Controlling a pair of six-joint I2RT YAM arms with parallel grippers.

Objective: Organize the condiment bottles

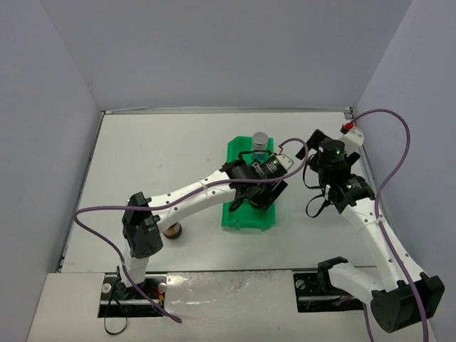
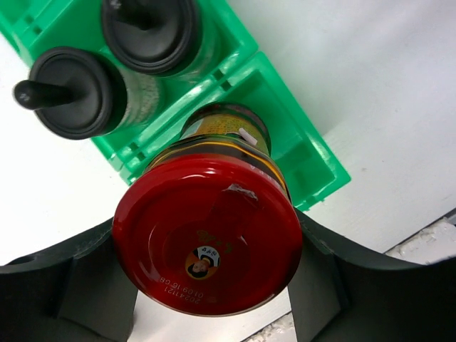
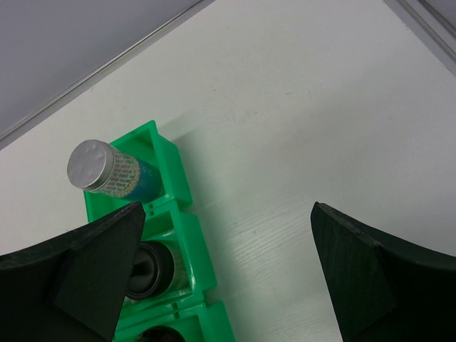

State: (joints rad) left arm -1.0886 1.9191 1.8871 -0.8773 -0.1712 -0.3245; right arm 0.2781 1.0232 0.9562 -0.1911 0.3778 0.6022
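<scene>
**Red-capped bottle [image 2: 206,235] clamped in left gripper [image 1: 254,191]**

I've got it pinched at the cap, dead centre between the fingers [image 2: 64,285]. Its lower end is in the green bin [image 2: 313,164] compartment beside two black-capped bottles [image 2: 71,92] [image 2: 153,32]. Right gripper [image 3: 228,285] hangs spread wide, empty, over the surface [image 3: 320,107] near the silver-capped bottle [image 3: 92,165].

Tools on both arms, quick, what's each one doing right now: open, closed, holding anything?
Left tool: closed on the red-capped jar.
Right tool: open, holding nothing.
</scene>
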